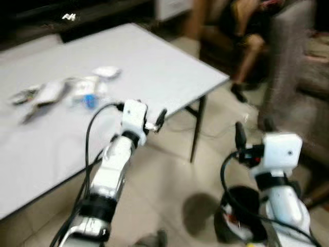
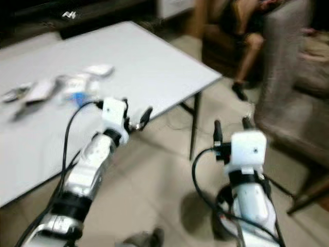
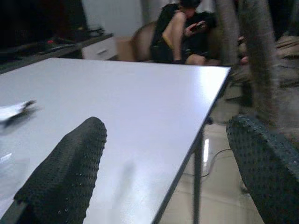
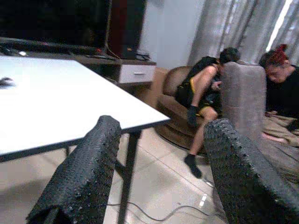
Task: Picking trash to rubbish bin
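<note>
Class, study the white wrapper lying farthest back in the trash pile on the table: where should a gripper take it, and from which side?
Grip the white wrapper across its short width, coming from above. It seems to lie flat on the table, apart from the pile; blur hides finer shape.

No readable text anywhere. The wrappers at upper left on the white table are too blurred for any print or brand; among them is a blue patch, no letters. Nothing legible on the arms or furniture.
</note>
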Motion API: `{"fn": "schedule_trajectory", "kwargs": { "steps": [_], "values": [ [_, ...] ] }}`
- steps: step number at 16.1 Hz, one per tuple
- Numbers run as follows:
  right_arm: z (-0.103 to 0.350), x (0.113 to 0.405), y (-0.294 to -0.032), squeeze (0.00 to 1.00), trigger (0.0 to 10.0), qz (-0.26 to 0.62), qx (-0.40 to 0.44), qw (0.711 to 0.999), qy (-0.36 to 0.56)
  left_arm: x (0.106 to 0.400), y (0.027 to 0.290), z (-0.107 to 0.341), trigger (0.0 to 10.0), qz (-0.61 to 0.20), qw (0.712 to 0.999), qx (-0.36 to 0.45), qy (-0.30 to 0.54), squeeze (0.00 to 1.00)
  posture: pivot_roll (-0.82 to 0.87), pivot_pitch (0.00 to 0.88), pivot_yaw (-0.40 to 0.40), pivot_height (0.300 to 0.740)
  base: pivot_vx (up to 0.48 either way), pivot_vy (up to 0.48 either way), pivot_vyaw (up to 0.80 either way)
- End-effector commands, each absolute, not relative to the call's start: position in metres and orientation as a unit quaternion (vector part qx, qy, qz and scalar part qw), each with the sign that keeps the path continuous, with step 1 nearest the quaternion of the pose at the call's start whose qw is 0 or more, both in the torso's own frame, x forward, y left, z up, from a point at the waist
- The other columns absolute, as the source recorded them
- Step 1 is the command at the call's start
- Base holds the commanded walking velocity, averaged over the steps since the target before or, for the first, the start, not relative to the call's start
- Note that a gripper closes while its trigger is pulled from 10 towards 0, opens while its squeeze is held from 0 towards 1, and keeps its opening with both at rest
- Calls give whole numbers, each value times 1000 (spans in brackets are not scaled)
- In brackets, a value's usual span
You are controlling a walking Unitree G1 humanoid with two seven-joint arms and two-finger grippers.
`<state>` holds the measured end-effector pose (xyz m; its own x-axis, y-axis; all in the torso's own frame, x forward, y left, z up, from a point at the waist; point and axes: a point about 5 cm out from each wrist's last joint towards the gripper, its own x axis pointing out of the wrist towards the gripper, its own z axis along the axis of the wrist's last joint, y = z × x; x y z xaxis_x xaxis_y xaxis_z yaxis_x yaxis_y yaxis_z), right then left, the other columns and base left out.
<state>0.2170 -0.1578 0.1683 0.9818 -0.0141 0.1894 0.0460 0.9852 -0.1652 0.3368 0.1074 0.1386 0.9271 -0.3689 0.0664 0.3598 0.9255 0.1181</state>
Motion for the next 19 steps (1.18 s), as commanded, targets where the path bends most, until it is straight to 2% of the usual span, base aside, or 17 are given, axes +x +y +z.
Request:
{"fn": "schedule_trajectory", "kwargs": {
  "steps": [1,11,19],
  "values": [
    [171,215,-156,0,10000,-16,-82,992,-96,337,108,136,10000,-189,980,54,-36,0,58,101,17,740,0,0,800],
    [173,219,-156,0,10000,-12,-71,993,-94,339,109,133,10000,-193,979,65,-22,0,64,103,22,740,0,0,799],
    [174,223,-152,0,10000,-10,-65,993,-97,344,110,123,10000,-194,979,64,13,0,60,100,28,740,0,30,51]
  ]
}}
